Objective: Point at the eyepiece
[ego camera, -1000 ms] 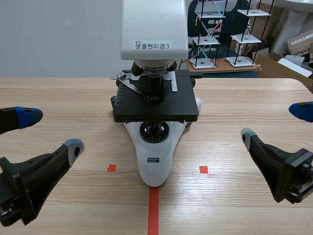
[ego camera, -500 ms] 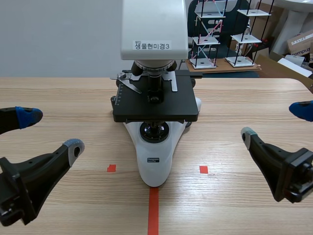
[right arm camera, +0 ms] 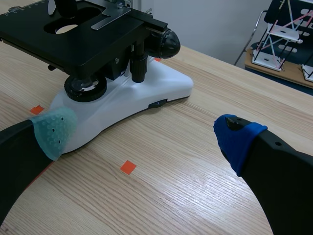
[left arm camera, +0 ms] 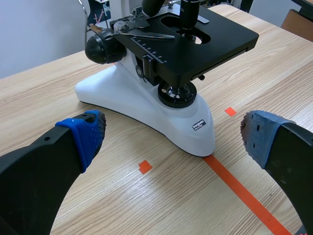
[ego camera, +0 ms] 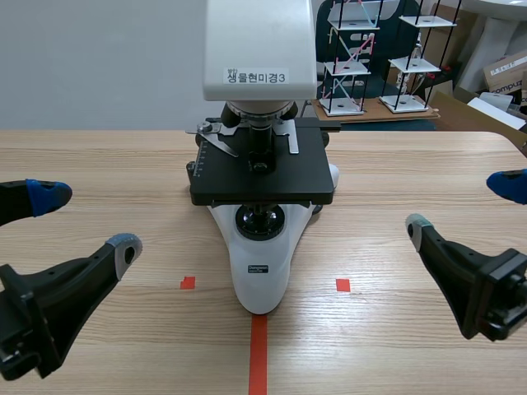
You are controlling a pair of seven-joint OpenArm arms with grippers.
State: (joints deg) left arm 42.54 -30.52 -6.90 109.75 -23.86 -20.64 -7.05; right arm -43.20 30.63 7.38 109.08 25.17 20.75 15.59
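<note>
A white microscope (ego camera: pixel 262 271) with a black stage (ego camera: pixel 262 177) stands at the table's middle, its white head (ego camera: pixel 259 49) running out of the scene view's top. No eyepiece shows in any view. My left gripper (ego camera: pixel 86 220) hangs open low at the left, well short of the base. My right gripper (ego camera: pixel 461 206) is open low at the right, also apart from it. In the left wrist view the microscope (left arm camera: pixel 146 105) lies ahead of the open left gripper (left arm camera: pixel 171 142). In the right wrist view the microscope (right arm camera: pixel 156 88) sits ahead of the open right gripper (right arm camera: pixel 145 134).
Small rod-and-shelf models (ego camera: pixel 354 58) stand on a board behind the table at the back right, with a cardboard box (ego camera: pixel 506 70) further right. Bare wooden table (ego camera: pixel 412 164) stretches on both sides of the microscope.
</note>
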